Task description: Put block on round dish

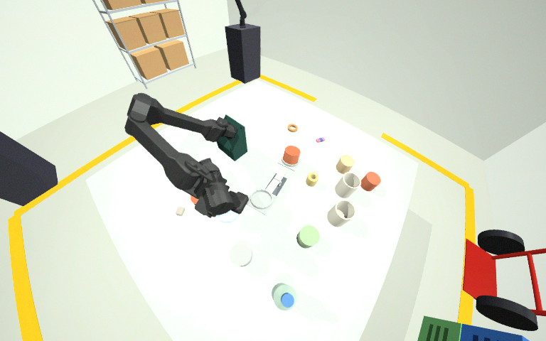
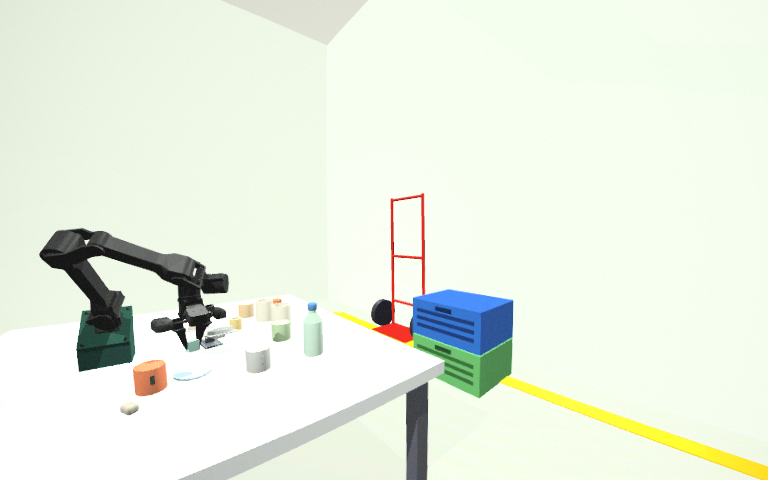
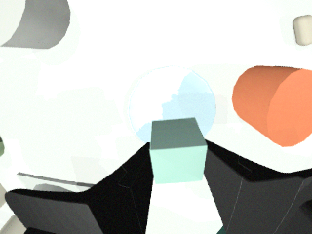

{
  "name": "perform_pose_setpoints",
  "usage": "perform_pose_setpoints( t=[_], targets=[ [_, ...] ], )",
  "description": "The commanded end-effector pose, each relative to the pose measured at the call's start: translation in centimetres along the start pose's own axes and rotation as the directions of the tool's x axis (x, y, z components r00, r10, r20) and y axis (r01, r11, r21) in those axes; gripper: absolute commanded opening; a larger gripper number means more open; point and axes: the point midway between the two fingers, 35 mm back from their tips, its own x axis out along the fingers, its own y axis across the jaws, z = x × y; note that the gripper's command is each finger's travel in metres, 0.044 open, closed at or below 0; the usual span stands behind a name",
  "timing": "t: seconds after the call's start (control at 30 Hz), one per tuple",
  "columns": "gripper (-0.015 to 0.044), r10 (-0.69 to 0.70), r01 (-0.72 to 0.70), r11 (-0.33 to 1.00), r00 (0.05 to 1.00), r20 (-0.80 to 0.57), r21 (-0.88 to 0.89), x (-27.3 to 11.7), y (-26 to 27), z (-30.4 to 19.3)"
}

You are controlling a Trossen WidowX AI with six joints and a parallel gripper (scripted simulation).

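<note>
One block (image 3: 178, 154) sits clamped between the gripper (image 3: 177, 175) fingers at the centre of the wrist view. It is a small cube, pale mint green, with a darker grey-green upper face and sharp edges. Above it in that frame lies the dish (image 3: 174, 105), a flat, pale blue, translucent disc, partly covered by the block. An orange cup (image 3: 276, 104) lies at right centre of the wrist view, beside the dish. In the exterior view the block (image 2: 193, 344) hangs above the table (image 2: 317, 390), straight above the dish (image 2: 191, 373). In the top view the gripper (image 1: 225, 204) covers most of the dish (image 1: 227, 218); a second orange cup (image 1: 291, 154) stands on the balance (image 1: 277, 184) at upper centre.
</note>
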Motion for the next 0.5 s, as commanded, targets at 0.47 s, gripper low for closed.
perform_pose_setpoints(
  t=[0.47],
  targets=[
    [0.0, 0.001, -0.001, 1.0, 1.0, 0.009, -0.003, 4.2, -0.4, 0.2]
  ],
)
